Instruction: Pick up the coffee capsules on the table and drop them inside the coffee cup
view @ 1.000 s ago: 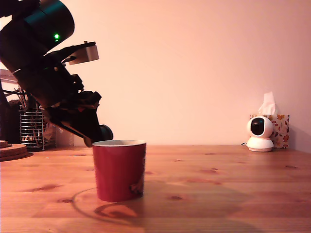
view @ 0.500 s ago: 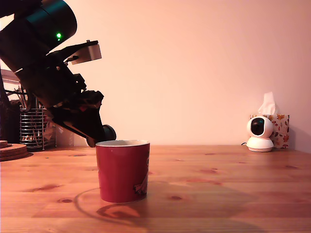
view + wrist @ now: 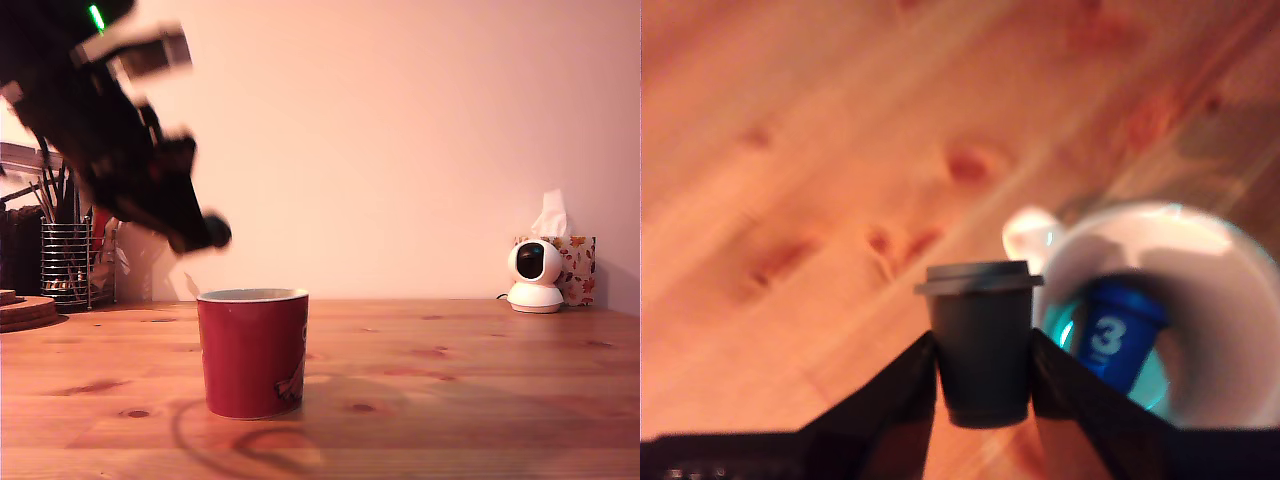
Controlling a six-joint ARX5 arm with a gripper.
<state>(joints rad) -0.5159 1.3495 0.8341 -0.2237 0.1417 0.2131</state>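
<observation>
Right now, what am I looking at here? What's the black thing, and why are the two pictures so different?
The black thing is a robot arm. One picture comes from a camera beside the wooden table; the other from a camera on the arm's wrist, looking down. The arm's gripper pinches a small dark coffee capsule. Below sits a red cup holding a blue capsule. Farther back stand a wire holder, a small white camera and a tissue box.
</observation>
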